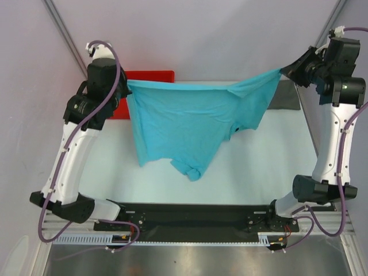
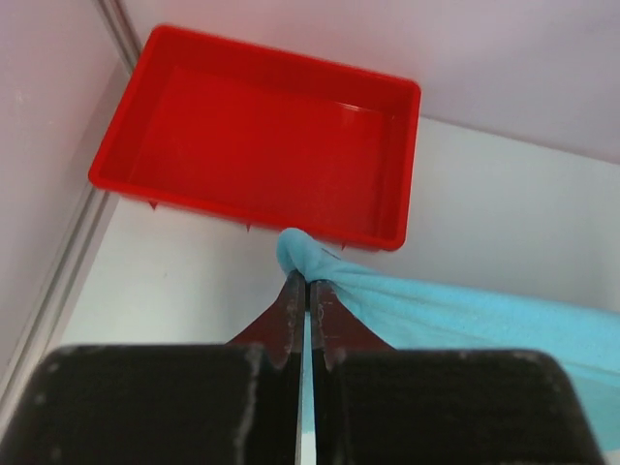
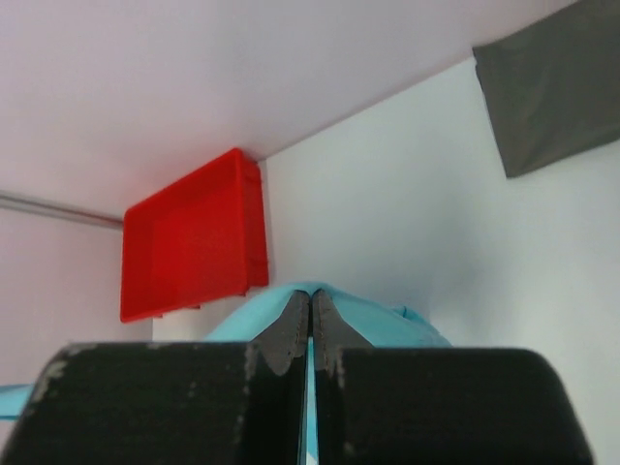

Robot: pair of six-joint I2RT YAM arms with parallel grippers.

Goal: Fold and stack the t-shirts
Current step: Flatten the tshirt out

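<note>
A turquoise t-shirt (image 1: 184, 123) hangs stretched in the air between both arms, its lower part sagging toward the table. My left gripper (image 1: 127, 84) is shut on its left top corner; in the left wrist view the pinched cloth (image 2: 300, 254) bulges past the gripper (image 2: 308, 286). At the right, my right gripper (image 1: 283, 71) is shut on the other top corner, where the turquoise cloth (image 3: 378, 323) wraps around the gripper (image 3: 311, 296). A dark grey t-shirt (image 1: 286, 98), folded into a rectangle (image 3: 552, 92), lies on the table at the back right, partly behind the turquoise one.
A red plastic tray (image 2: 262, 136) stands at the back left of the white table (image 1: 264, 161), seen also as the tray (image 1: 150, 75) behind the hanging cloth. Grey walls close in the back and both sides.
</note>
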